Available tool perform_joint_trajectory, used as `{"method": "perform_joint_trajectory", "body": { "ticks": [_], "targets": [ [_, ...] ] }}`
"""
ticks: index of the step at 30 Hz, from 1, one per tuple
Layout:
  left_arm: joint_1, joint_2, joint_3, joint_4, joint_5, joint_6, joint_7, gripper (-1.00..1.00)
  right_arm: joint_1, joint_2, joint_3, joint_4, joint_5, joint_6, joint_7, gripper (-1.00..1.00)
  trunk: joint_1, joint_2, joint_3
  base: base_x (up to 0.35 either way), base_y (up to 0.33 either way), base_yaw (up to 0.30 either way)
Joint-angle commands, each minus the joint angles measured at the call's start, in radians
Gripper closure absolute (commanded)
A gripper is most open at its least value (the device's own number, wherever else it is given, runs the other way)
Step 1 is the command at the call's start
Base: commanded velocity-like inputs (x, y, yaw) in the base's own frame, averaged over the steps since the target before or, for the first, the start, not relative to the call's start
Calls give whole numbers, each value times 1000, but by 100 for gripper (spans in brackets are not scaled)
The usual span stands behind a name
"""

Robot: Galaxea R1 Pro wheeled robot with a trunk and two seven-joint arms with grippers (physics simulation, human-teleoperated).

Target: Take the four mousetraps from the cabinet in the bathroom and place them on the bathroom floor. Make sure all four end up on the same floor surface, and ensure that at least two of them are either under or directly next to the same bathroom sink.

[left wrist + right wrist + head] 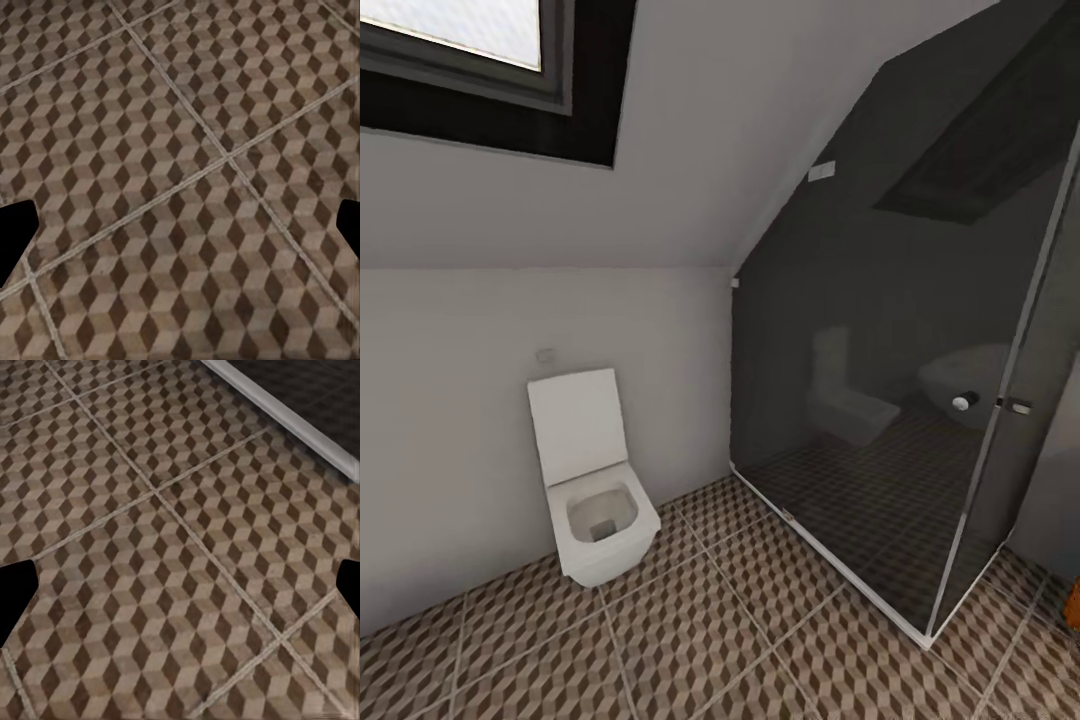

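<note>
Travelling over bathroom floor (690, 620) past toilet (595, 500), both grippers (180, 225) (180, 585) spread, empty; cabinet search next.

Toilet (595, 480) left, shower enclosure (920, 400) right, on bathroom floor (700, 620).

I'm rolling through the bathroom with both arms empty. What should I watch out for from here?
The dark glass shower stall reflects the room, so its pane and pale floor rail are easy to misjudge and bump. The toilet juts out from the wall, narrowing the turning space. Both grippers, left and right, hang open over bare tiled floor, so no mousetrap is collected yet.
</note>
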Motion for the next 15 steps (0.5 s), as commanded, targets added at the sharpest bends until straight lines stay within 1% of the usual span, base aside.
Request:
{"method": "perform_joint_trajectory", "body": {
  "ticks": [1,15],
  "targets": [
    [0,0,0,-1,-1,-2,3,-100,-1,0,1,1,0,-3,-4,-100,0,-1,-1,0,-215,-218],
    [0,0,1,0,1,-1,4,-100,-1,0,1,1,1,-4,-4,-100,0,-1,6,0,-213,-218]
  ]
}}
